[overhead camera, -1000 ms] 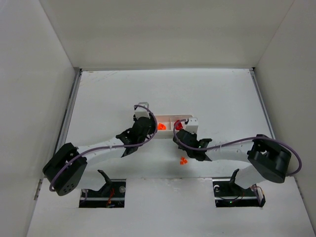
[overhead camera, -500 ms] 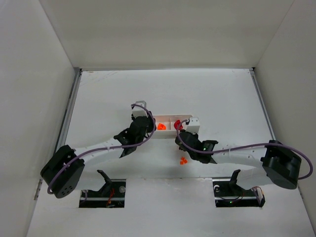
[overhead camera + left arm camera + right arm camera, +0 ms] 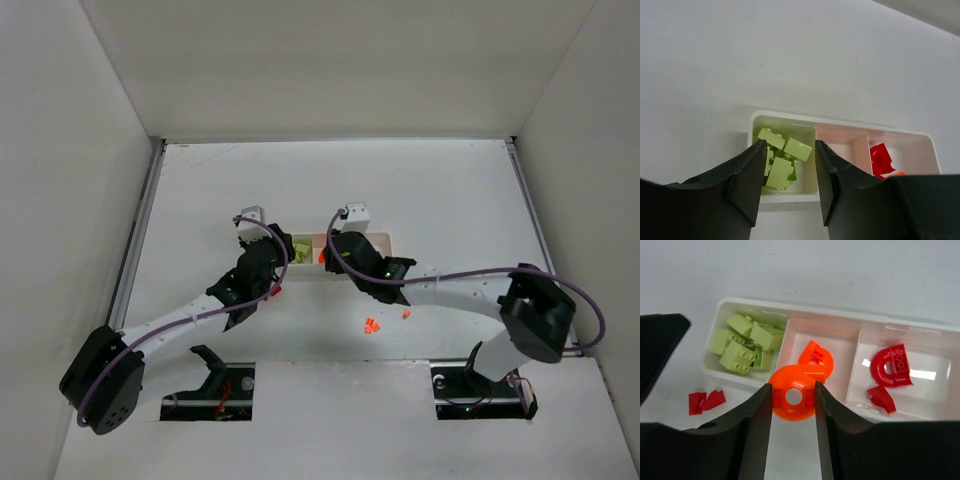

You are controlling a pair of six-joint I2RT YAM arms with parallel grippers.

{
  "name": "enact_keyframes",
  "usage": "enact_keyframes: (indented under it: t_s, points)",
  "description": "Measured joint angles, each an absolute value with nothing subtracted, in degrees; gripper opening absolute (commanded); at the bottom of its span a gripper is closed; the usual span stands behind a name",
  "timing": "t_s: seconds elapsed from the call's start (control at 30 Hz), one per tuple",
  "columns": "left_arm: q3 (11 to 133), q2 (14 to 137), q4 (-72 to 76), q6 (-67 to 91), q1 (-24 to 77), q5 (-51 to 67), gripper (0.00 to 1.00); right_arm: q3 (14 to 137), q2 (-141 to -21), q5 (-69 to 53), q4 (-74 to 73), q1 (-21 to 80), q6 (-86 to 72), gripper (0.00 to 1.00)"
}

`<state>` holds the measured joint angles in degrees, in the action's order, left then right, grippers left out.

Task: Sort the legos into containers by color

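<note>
The right jaws pinch an orange lego [image 3: 790, 380] at the tray [image 3: 900, 326]'s middle box [image 3: 842, 350], where orange goes; the left jaws are open, empty.

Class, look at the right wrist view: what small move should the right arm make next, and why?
Probably ease forward a little, then open the jaws. The right gripper holds an orange round lego over the near wall of the middle compartment, which already contains an orange piece.

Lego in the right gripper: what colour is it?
Orange. The round lego shows best in the right wrist view.
</note>
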<state>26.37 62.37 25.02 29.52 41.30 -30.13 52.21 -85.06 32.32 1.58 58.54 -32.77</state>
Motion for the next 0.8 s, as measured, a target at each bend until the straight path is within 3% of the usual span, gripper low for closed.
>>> enact_keyframes:
  t_s: [0.1, 0.3, 0.4, 0.5, 0.63, 0.73, 0.8]
  points:
    - [25.39, 60.51, 25.12, 30.09, 40.05, -30.89, 0.41, 55.31, -91.98, 30.74, 4.36, 56.95, -30.87, 0.43]
    - [24.75, 60.27, 25.52, 31.11, 38.35, -31.55, 0.41, 58.19, -98.04, 29.52, 5.63, 55.09, -29.28, 0.64]
    - [24.75, 60.42, 25.58, 31.42, 38.33, -31.55, 0.41, 58.11, -96.73, 29.52, 6.00, 55.11, -28.67, 0.66]
    - [24.75, 61.06, 25.63, 31.62, 38.39, -31.48, 0.41, 55.00, -91.57, 29.67, 7.27, 55.48, -28.29, 0.52]
    - [24.75, 61.34, 25.82, 31.55, 39.18, -31.07, 0.36, 44.38, -78.54, 31.53, 6.76, 58.06, -30.33, 0.22]
    - [24.91, 62.67, 26.17, 30.89, 40.93, -29.80, 0.35, 36.58, -69.28, 32.91, 1.69, 61.73, -35.57, 0.19]
    - [25.32, 64.47, 26.48, 30.44, 42.35, -29.06, 0.35, 32.82, -64.23, 33.08, -4.95, 64.12, -40.40, 0.26]
